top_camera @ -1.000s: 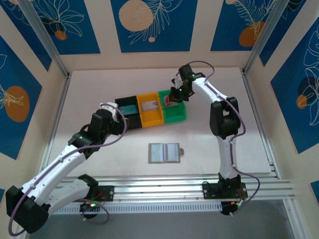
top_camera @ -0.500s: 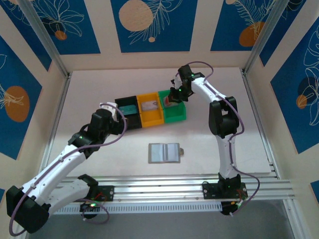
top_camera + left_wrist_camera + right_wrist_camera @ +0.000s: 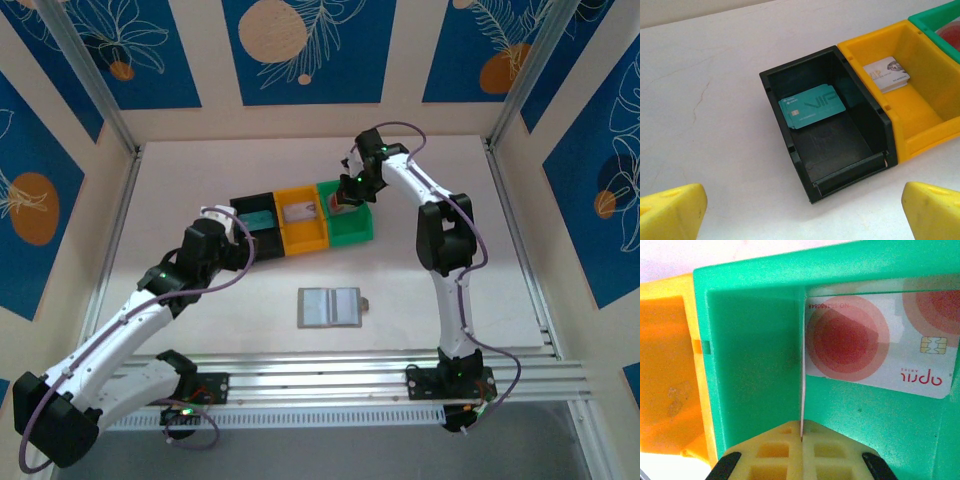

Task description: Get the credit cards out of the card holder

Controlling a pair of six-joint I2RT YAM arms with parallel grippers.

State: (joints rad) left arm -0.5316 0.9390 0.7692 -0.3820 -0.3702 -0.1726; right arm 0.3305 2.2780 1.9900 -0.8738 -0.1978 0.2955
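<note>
- Grey card holder point(image 3: 330, 307) lies open at lower centre of the counter point(image 3: 200, 170); I cannot tell whether any cards are left inside.
- Left wrist: jaws wide; teal card point(image 3: 811, 106) in black bin point(image 3: 840, 145), pale card point(image 3: 886, 76) in orange bin point(image 3: 930, 135).
- Right wrist: jaws closed on a thin card point(image 3: 802, 365), edge-on over the green bin point(image 3: 750, 350) where a red-dot card point(image 3: 860, 340) lies; not yet released.

The fingers point(image 3: 772, 452) of the right gripper point(image 3: 801, 432) are matt yellow plastic, moulded in a waffle grid, pinched on a thin card point(image 3: 802, 370). Around them the green bin point(image 3: 750, 355) is smooth plastic with a satin sheen; ahead and right of the tips the red-dot card point(image 3: 875, 340) looks glossy — its chip point(image 3: 933, 344) metallic gold. Ahead of the left gripper point(image 3: 802, 210), the black bin point(image 3: 840, 145) is smooth, faintly shiny plastic, the teal card point(image 3: 812, 106) sleek, the table point(image 3: 715, 100) matt white with hairline cracks.
</note>
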